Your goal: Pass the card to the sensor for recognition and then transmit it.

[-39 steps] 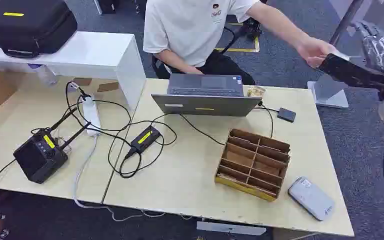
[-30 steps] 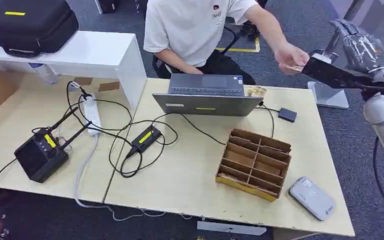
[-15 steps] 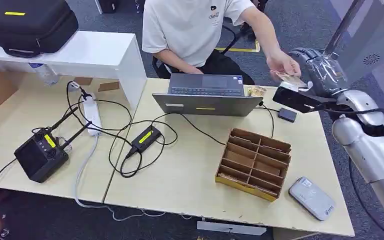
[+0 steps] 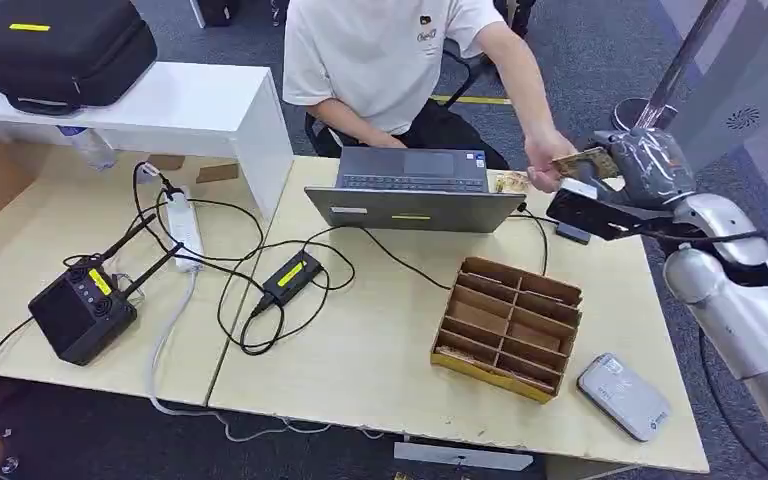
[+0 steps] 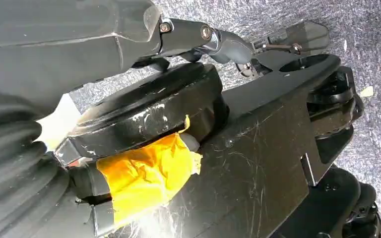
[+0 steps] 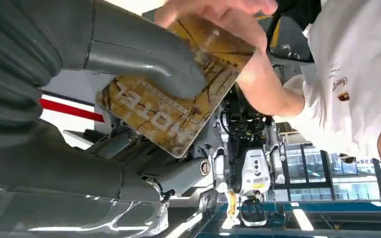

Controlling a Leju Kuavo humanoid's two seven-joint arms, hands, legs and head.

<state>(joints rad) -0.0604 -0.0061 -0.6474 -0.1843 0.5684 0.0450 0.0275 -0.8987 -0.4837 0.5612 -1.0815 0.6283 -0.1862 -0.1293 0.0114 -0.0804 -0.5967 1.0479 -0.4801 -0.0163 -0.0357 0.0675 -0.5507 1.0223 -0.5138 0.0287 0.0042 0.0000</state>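
Now right hand (image 4: pixel 650 165) raised over far desk (image 4: pixel 380 350) corner, thumb (image 6: pixel 144 62) pressing worn card (image 6: pixel 173 106), also pinched by person's hand (image 4: pixel 543 160).

Our right arm (image 4: pixel 750 300) comes in from the lower right and reaches forward over the counter's far right corner, forearm sloping upward to the wrist. At its end our right hand (image 4: pixel 645 165) is raised above that corner, wrapped in a clear film. In the right wrist view the thick grey thumb (image 6: pixel 144 59) presses across the face of the card (image 6: pixel 173 106), pinning it against the darker fingers behind. A person's hand (image 4: pixel 545 165) grips the card's far end at the same time.
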